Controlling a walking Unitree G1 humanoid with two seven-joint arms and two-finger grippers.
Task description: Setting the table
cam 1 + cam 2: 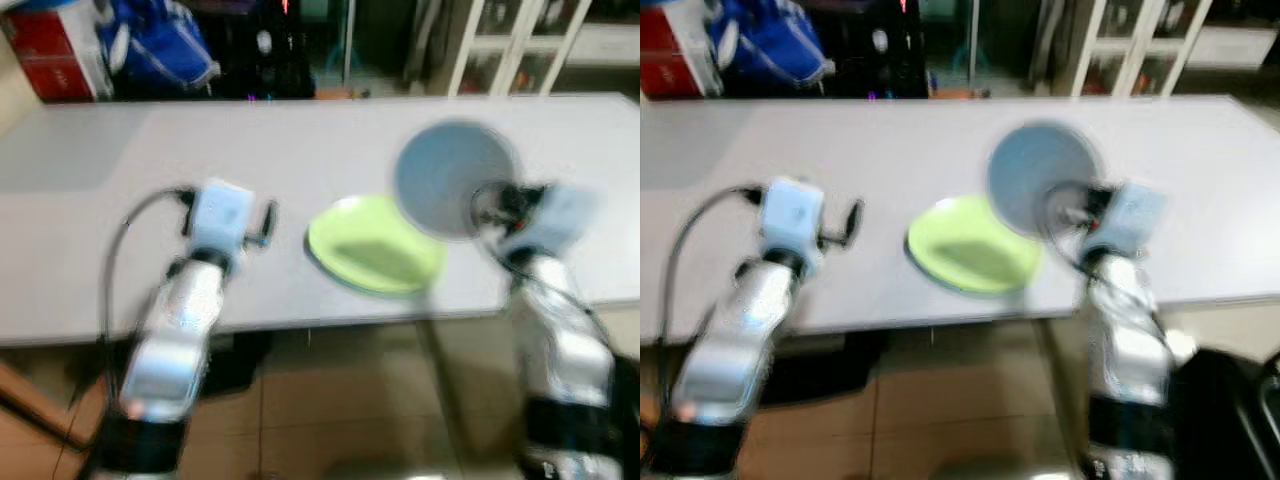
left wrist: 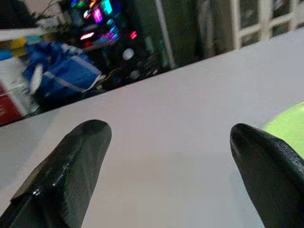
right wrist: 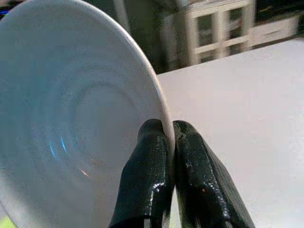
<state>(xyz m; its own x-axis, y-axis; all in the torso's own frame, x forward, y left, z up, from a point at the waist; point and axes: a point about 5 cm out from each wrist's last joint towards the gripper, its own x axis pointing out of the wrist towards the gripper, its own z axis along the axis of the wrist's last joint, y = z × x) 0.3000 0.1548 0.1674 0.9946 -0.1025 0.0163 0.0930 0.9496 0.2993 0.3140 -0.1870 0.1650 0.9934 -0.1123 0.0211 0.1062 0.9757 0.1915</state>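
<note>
Pinching the white plate (image 3: 80, 118) by its rim, right hand (image 3: 172, 130) carries it tilted just beside the green plate (image 1: 375, 245), likely for placing on the desk (image 1: 300, 140). Left hand (image 2: 171, 166) hovers wide open and empty, well apart from the green plate.

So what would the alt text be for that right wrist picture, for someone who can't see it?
Two black fingers of the right claw pinch the rim of a white plate, held tilted on edge close to the camera. Behind it lies a white table, with a white glass-door cabinet beyond.
</note>
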